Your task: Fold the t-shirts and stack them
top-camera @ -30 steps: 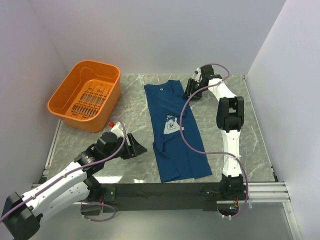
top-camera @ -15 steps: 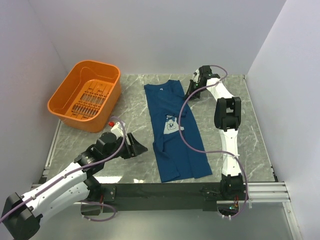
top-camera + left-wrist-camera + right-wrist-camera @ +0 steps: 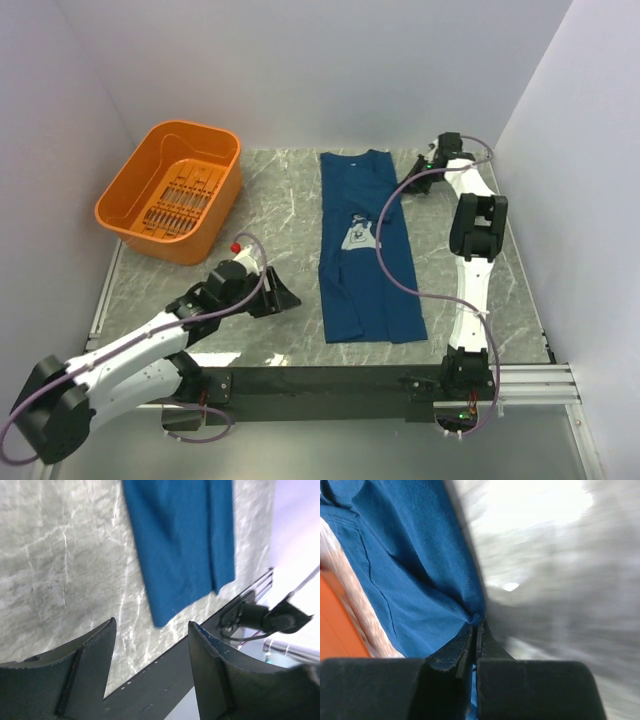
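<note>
- Two risks stand out at my right fingers [image 3: 476,628]. They are clenched on a thin pinch of fabric at the far right edge of the t-shirt [image 3: 350,285]. A bite that small could slip free under a pull, dropping the edge short of its fold line.
- One end only is held. The t-shirt lies lengthwise on the surface [image 3: 270,205], collar end far, near hem flat and unrestrained. A pull from the far corner alone could skew or bunch the cloth rather than fold it cleanly.
- My right arm's cable [image 3: 381,240] appears, from above, to hang across the t-shirt. It could brush the fabric and drag a crease into it if the arm swings.
- My left fingers [image 3: 277,296] are spread and hold nothing. They hover low over the surface, near the left of the near hem but apart from it. A careless advance from here could push the hem sideways.
- Containers: the orange basket [image 3: 168,243] sits at the far left, well apart from the t-shirt. Its slotted floor shows bare, so I judge it empty.
</note>
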Controlling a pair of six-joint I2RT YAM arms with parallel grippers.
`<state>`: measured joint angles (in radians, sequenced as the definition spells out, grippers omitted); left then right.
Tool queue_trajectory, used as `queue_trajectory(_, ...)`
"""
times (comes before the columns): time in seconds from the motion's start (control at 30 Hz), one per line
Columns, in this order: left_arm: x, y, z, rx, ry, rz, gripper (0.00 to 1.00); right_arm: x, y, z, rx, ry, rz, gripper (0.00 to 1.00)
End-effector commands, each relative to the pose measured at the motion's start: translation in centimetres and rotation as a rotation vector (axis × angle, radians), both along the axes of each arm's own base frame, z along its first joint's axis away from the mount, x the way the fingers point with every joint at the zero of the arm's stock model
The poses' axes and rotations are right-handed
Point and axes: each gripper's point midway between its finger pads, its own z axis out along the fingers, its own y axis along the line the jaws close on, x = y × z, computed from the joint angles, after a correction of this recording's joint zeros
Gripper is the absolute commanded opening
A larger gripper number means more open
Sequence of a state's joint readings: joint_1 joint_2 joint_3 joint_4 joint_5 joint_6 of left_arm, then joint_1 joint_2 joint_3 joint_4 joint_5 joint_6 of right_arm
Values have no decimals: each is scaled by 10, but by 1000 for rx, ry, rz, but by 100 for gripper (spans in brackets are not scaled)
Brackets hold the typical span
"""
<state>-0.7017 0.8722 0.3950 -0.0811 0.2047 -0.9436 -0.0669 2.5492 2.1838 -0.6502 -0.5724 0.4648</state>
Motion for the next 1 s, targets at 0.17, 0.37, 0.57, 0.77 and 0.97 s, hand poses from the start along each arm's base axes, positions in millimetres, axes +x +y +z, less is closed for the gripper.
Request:
queue_trajectory(0.17,1,-53,9,1,-40,-222,64,11,-26,46,-5,-117,-18,23)
queue_trajectory(0.37,-13,-94,-19,135,-7,-298,63,-12,-49,70,-117,-167,41,37)
queue_trajectory(0.57,-16,-100,-69,337,76,-225,61,-77,-65,76,-243,-212,263,38)
queue_trajectory(0.77,-21,-93,-96,513,112,-172,57,-156,-51,80,-266,-261,456,43)
queue_trajectory(0.97,-29,-88,-106,563,135,-176,23,-219,-42,58,-258,-209,523,43)
